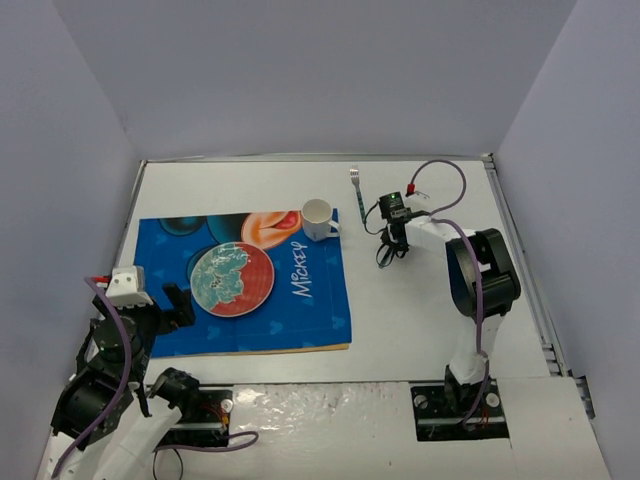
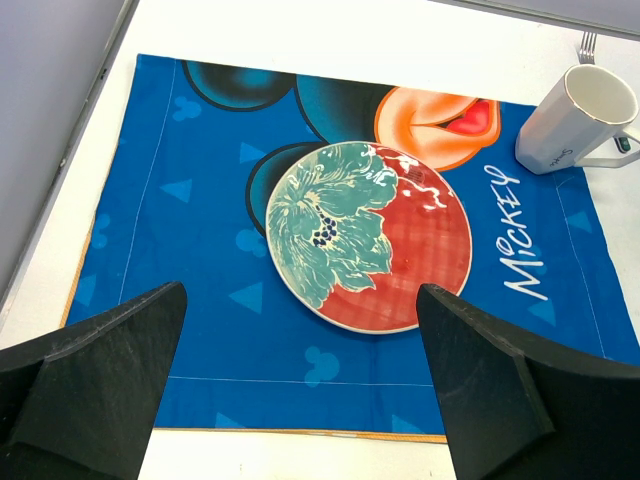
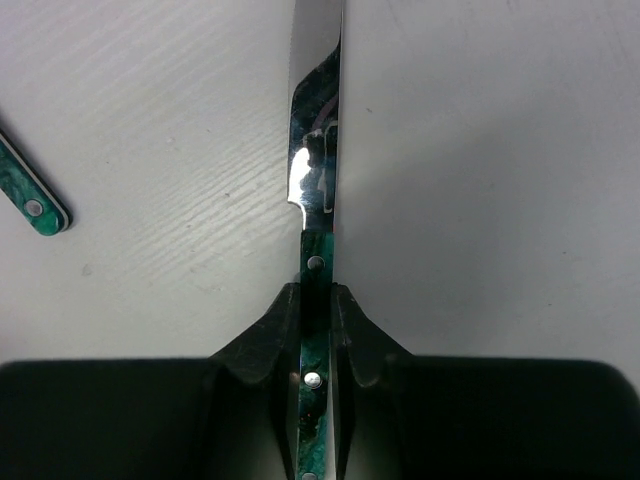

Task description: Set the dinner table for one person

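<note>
The white dinner table (image 1: 420,310) carries a blue Mickey placemat (image 1: 310,310). A red and teal plate (image 1: 231,279) lies on the mat, and a white mug (image 1: 318,217) stands at the mat's far right corner. My right gripper (image 3: 318,300) is shut on the green handle of a knife (image 3: 318,150), its blade pointing away just above the table. In the top view this gripper (image 1: 393,245) is right of the mug. A green-handled fork (image 1: 356,190) lies beside it; its handle end (image 3: 35,205) shows at left. My left gripper (image 2: 300,400) is open and empty over the mat's left side, left of the plate (image 2: 368,236).
Grey walls enclose the table on three sides. The mat (image 2: 200,200) fills the left half of the table. The mug (image 2: 580,118) and fork tines (image 2: 587,42) show at the top right of the left wrist view. The right arm's cable (image 1: 440,190) loops above the table.
</note>
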`<control>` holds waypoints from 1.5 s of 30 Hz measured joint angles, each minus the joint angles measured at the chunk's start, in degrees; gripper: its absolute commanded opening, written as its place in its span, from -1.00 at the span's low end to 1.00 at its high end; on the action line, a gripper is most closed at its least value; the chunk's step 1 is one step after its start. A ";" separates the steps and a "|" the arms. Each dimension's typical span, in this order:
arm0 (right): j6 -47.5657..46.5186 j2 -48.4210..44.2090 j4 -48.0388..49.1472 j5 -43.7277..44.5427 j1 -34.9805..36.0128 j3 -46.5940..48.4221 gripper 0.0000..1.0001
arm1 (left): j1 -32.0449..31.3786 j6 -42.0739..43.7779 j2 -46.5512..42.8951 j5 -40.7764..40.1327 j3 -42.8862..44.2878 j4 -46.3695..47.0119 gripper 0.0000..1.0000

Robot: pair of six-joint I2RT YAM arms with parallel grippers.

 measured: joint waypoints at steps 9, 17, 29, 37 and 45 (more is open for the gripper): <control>-4.00 -9.26 -0.87 0.62 -1.50 -10.79 -1.00 | 0.00 0.00 0.10 0.00 -0.02 0.02 0.94; -9.17 -27.62 -6.76 0.91 -1.23 -14.32 -1.00 | 0.00 0.00 1.33 0.29 -0.02 0.18 0.94; -8.04 -41.15 -12.02 3.73 20.24 -11.42 -1.00 | 0.04 0.13 1.83 0.68 -0.02 0.50 0.94; -3.37 -29.78 -12.72 5.03 37.10 -3.73 -1.00 | 0.09 0.13 1.94 0.89 -0.24 0.66 0.94; 1.24 -16.09 -11.50 3.71 41.43 0.63 -1.00 | 0.31 0.13 1.94 1.31 -0.74 0.63 0.94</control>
